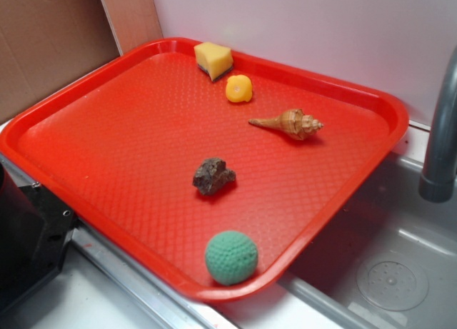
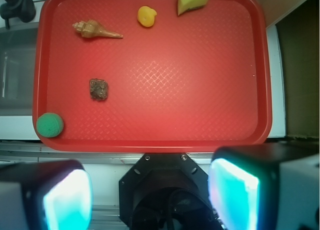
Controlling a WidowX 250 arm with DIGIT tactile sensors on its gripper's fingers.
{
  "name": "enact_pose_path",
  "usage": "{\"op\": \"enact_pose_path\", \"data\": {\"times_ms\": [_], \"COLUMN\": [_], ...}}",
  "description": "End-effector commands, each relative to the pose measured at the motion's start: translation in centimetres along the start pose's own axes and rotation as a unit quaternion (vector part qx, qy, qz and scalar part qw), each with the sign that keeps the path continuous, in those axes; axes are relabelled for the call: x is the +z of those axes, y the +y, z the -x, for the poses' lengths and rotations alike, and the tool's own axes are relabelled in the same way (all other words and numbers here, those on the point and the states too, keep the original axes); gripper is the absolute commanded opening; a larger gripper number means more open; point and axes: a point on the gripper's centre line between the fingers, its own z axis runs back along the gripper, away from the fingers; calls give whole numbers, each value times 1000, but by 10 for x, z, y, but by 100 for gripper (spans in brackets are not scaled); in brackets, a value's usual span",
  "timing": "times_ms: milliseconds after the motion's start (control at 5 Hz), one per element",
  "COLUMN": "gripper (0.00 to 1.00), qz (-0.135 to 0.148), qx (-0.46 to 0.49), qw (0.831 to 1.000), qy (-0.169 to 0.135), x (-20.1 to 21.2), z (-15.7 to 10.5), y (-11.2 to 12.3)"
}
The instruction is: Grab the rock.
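A red tray (image 1: 128, 140) with a raised rim holds five things, all apart from one another. The rock (image 1: 213, 175), a dark jagged lump, lies on the tray's textured floor towards the near edge in the exterior view, between the green knitted ball (image 1: 231, 257) in the near corner and the tan spiral seashell (image 1: 289, 123) further in. Beyond the seashell sit a small round orange piece (image 1: 238, 88) and a yellow wedge-shaped block (image 1: 213, 59) by the far rim. In the wrist view the gripper (image 2: 150, 192) hangs outside the tray's near rim, its two fingers (image 2: 233, 192) spread wide with nothing between them, well apart from the rock (image 2: 98, 89). A grey sink (image 1: 400, 272) lies beside the tray.
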Motion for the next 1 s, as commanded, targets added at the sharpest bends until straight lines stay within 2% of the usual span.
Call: {"op": "enact_pose_path", "data": {"times_ms": [0,200,400,800], "gripper": [100,100,100,100], "qz": [0,16,38,45], "qx": [0,33,92,121], "qw": [1000,999,995,991], "qy": [0,-8,-31,-22], "x": [0,-14,-33,-97], "z": [0,-4,-10,-40], "y": [0,-7,-14,-30]}}
